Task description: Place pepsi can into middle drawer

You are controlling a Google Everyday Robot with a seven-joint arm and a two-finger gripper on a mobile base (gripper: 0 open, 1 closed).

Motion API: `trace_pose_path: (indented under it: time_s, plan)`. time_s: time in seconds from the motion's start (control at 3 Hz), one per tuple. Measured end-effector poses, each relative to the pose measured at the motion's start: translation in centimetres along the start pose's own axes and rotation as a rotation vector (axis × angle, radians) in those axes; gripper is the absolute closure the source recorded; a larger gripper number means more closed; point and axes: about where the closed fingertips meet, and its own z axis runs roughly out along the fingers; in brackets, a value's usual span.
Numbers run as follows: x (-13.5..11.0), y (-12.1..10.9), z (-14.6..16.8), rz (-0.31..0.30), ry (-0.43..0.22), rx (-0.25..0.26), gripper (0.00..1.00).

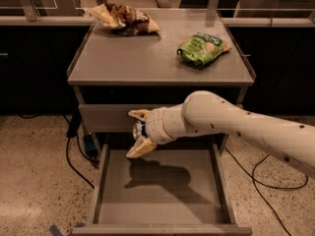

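My gripper (138, 132) is shut on the pepsi can (138, 130), a small blue can with a silver end showing between the two cream fingers (140, 148). It hangs above the back left part of the open middle drawer (162, 200), a wide grey drawer with a flat floor pulled out toward the camera. The arm's shadow falls on the drawer floor. My white arm (236, 124) reaches in from the right.
The grey cabinet top (142, 58) holds a green snack bag (202, 48) at the right and a brown-and-yellow snack bag (125, 18) at the back left. The closed upper drawer front (106, 118) sits behind the gripper. Cables (74, 151) lie on the speckled floor both sides.
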Motion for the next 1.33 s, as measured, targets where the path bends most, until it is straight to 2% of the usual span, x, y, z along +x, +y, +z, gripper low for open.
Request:
trace_pose_path:
  time_s: [0.33,0.67,1.33]
  plan:
    - [0.0,0.0,0.0,0.000,0.000,0.000,1.00]
    - [1.1,0.8,1.6,-0.019,0.020,-0.023,1.00]
    - [5.3,4.8,5.8,-0.036,0.027,-0.054,1.00]
